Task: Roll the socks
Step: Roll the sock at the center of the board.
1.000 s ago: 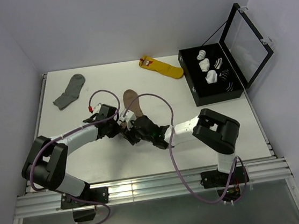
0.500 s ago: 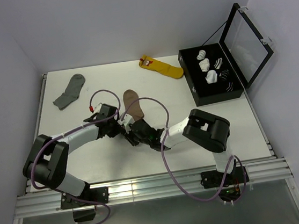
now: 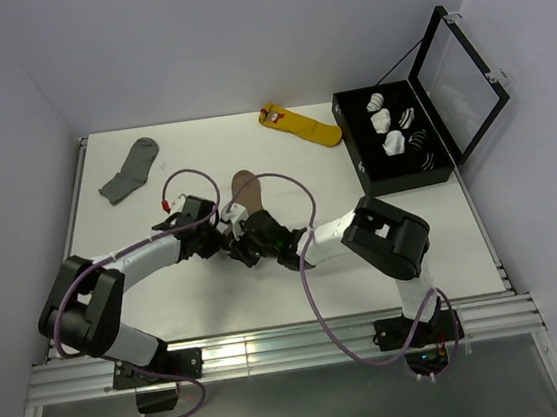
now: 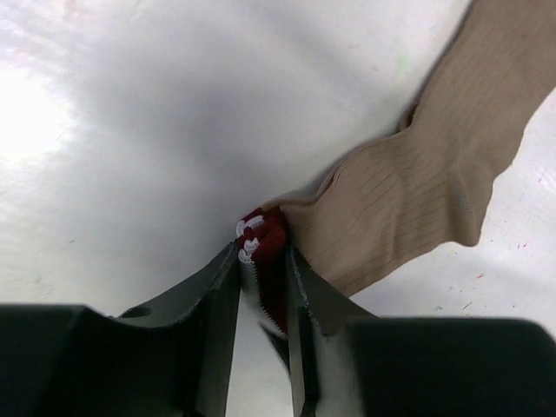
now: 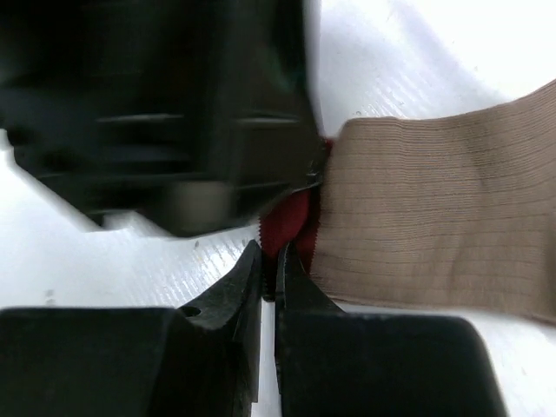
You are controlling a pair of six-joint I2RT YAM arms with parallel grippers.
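Observation:
The tan-brown sock [image 3: 247,187] lies flat mid-table, toe pointing away and its dark red and white cuff nearest the arms. Both grippers meet at that cuff. In the right wrist view my right gripper [image 5: 269,252] is shut, pinching the red cuff [image 5: 294,219] where the tan fabric [image 5: 434,226] begins. In the left wrist view my left gripper [image 4: 263,254] stands a little open. The red and white cuff [image 4: 265,234] sits between its fingers against the right one, with a gap on the left. From above, the left gripper [image 3: 223,235] and right gripper [image 3: 243,241] almost touch.
A plain grey sock [image 3: 130,170] lies at the back left and a yellow sock [image 3: 301,125] at the back middle. An open black case [image 3: 364,163] holding several rolled socks stands at the right, its lid [image 3: 459,67] raised.
My right gripper has closed onto the red cuff after reaching in beside the left one. My left gripper's jaws have eased apart from their tight pinch. The sock has barely moved.

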